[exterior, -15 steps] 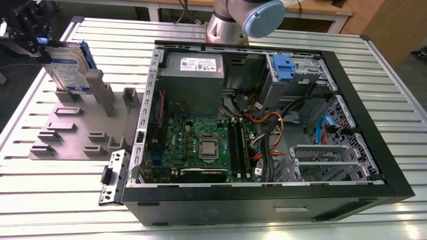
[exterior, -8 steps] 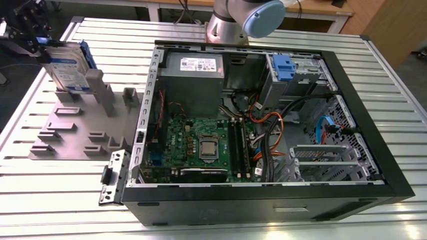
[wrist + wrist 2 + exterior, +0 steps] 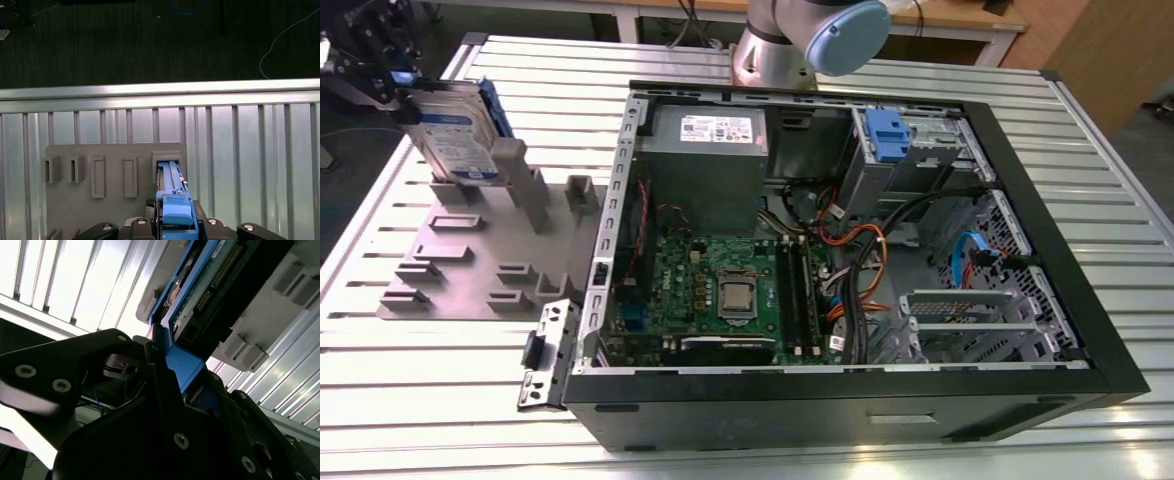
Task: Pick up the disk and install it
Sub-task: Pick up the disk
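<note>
The disk (image 3: 458, 135) stands on edge at the exterior view's left, its white-and-blue label showing and its blue carrier frame along the top. Its lower end is at the tall slot of a grey holder plate (image 3: 467, 250); I cannot tell whether it still rests in the slot. My gripper (image 3: 403, 88) is at the disk's upper end, shut on it. In both wrist views the fingers (image 3: 150, 355) clamp the blue frame of the disk (image 3: 174, 185) from either side, with the gripper (image 3: 175, 222) directly over the holder (image 3: 110, 200).
An open computer case (image 3: 1067, 300) lies at the middle and right of the slatted metal table (image 3: 400, 400). It holds a motherboard (image 3: 720, 290), a grey power supply box (image 3: 707, 150), cables and a drive bay with a bare blue bracket (image 3: 886, 135). The arm's base (image 3: 781, 40) is behind it.
</note>
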`<state>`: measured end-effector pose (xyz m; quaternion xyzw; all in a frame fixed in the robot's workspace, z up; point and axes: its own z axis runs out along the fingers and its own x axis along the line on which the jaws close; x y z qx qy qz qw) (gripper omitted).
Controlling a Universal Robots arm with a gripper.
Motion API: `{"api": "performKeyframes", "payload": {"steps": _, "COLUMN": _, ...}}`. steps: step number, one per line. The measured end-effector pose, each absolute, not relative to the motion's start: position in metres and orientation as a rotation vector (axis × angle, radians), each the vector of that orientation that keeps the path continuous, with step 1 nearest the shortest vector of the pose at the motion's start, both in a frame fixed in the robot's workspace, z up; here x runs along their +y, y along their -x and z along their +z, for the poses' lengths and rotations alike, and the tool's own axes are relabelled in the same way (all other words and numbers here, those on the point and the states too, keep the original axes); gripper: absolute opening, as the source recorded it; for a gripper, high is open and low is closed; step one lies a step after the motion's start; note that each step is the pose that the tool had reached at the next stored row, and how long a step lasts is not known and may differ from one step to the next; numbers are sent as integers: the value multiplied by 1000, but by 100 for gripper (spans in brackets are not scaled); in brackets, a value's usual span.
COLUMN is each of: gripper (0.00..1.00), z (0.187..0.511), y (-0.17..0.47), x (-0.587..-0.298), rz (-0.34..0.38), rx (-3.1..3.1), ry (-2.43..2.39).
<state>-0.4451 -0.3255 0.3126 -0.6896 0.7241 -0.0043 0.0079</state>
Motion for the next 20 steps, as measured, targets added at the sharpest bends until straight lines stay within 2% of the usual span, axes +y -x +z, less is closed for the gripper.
{"api": "performKeyframes", "payload": {"steps": 20, "gripper": 37, "z": 319, "y": 445, "x": -326, "rz": -13, "rx": 2264, "ry": 2156}}
